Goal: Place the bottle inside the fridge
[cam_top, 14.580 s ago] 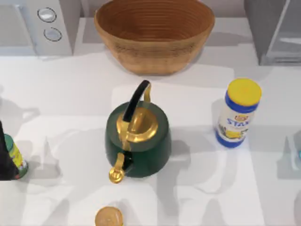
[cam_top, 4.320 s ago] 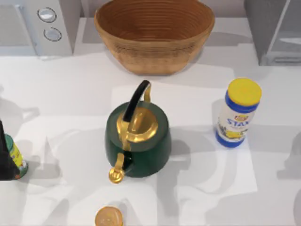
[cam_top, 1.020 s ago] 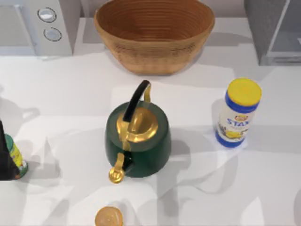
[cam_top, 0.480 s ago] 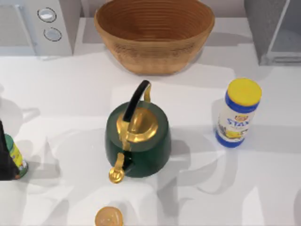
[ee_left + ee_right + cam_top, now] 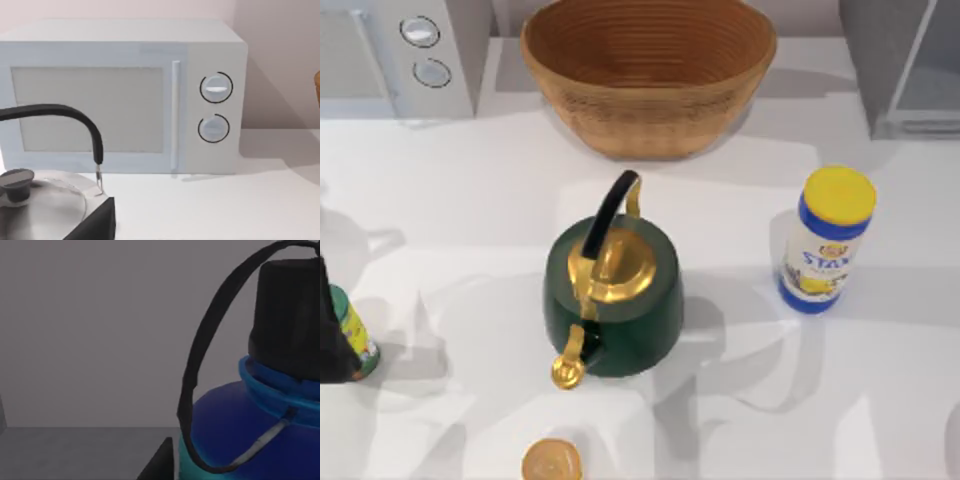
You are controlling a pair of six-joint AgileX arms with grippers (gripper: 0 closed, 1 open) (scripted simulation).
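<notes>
The bottle [image 5: 250,440] is blue with a black cap and a thin black carry strap. It looms very near in the right wrist view, in front of flat grey walls and a grey floor. One dark finger [image 5: 157,462] of my right gripper lies against the bottle's side, and the other finger is hidden. The fridge [image 5: 885,60] stands at the table's back right, dark grey with a paler panel [image 5: 935,75]. A dark wedge of my left gripper [image 5: 97,225] shows low in the left wrist view, facing the white microwave [image 5: 125,95].
A green kettle [image 5: 612,300] with a gold lid sits mid-table. A wicker basket [image 5: 648,70] stands behind it. A yellow-capped blue canister [image 5: 825,240] is at the right, a green can [image 5: 355,340] at the left edge and a gold disc [image 5: 552,462] at the front. A silver kettle [image 5: 45,210] is near the microwave.
The blue object at the table's right edge in the oldest frame is gone. Shadows across the front right of the table have shifted. The kettle, canister and basket have stayed put.
</notes>
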